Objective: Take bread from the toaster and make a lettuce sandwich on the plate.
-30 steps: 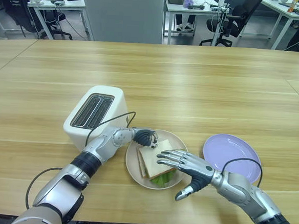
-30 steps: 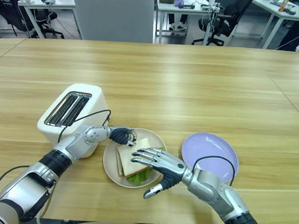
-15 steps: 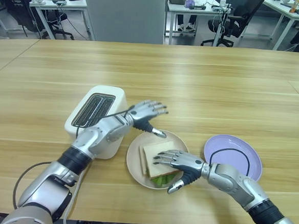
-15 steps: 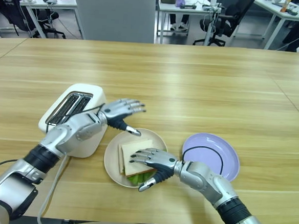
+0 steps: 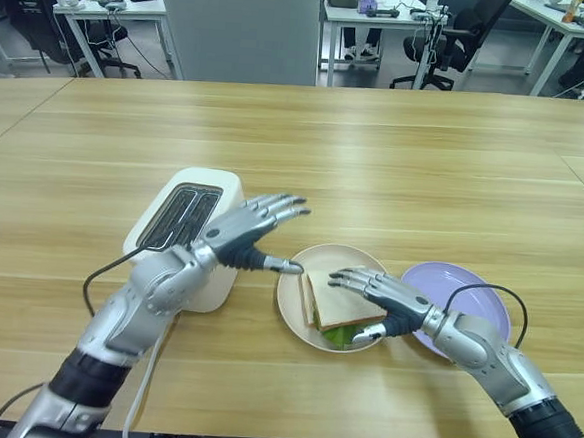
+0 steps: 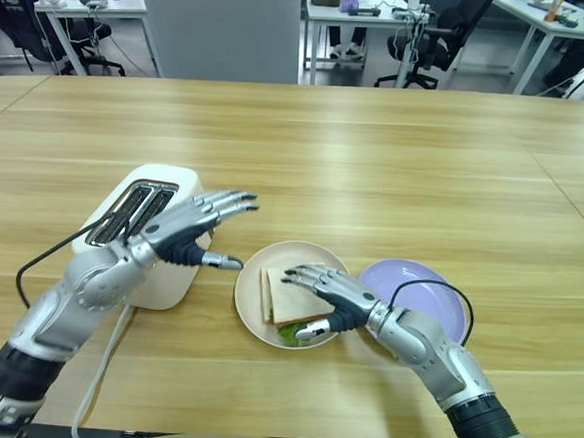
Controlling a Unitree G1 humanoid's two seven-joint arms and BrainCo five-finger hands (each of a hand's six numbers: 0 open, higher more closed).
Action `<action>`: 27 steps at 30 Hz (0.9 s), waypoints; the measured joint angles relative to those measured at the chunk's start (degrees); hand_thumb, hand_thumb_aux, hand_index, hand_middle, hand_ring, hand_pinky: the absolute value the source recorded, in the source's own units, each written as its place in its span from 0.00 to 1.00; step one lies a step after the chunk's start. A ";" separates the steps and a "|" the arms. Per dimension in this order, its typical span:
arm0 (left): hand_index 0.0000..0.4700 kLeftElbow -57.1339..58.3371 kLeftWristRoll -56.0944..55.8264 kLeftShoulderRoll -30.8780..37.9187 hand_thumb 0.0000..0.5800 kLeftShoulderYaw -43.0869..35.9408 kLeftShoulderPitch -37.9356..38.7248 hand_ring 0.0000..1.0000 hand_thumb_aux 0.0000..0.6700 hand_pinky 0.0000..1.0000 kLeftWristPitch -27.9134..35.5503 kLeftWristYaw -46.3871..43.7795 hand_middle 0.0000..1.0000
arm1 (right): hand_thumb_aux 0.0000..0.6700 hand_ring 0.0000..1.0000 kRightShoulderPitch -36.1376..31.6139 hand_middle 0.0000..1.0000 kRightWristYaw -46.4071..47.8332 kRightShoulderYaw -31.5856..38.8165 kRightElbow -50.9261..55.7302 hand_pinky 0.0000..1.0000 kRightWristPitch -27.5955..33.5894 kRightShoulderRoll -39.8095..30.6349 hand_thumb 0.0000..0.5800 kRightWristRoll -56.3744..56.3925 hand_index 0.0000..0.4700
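From my end the job looks almost finished. The sandwich point(image 5: 334, 304) lies on the beige plate point(image 5: 298, 278), just right of the toaster point(image 5: 176, 233). I see a pale top slice with lettuce point(image 5: 336, 334) peeking out along its near edge and what looks like a second slice underneath. I see no bread standing up from the toaster's slots, so I judge that part done.

My right robot hand point(image 5: 382, 297) hovers above the right side of the top slice, fingers spread over the bread and thumb low beside the lettuce. It reads to me as moving freely rather than pressing or pinching. Its forearm crosses the purple plate point(image 5: 477, 292), which sits just beside the beige one and carries nothing that I can see.

My left robot hand point(image 5: 254, 232) hovers between the toaster and the beige plate, fingers spread, holding nothing.

What is left, I think, is to square the top slice and draw both hands back.
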 measured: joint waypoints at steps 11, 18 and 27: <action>0.98 -9.65 -13.65 7.53 1.00 -10.18 15.32 1.00 1.00 1.00 7.29 -21.90 1.00 | 1.00 1.00 12.54 1.00 21.58 4.25 -8.95 1.00 3.79 -10.54 1.00 19.40 0.98; 0.98 -2.83 7.61 3.95 1.00 -20.36 12.39 1.00 1.00 1.00 10.11 -21.41 1.00 | 1.00 1.00 13.39 1.00 24.51 7.34 -9.15 1.00 6.83 -11.30 1.00 6.35 0.98; 0.98 11.07 23.84 -6.20 1.00 -26.27 -2.95 1.00 1.00 1.00 10.68 -17.03 1.00 | 1.00 1.00 -0.26 1.00 18.33 13.74 1.63 1.00 8.61 -0.58 1.00 -12.36 0.98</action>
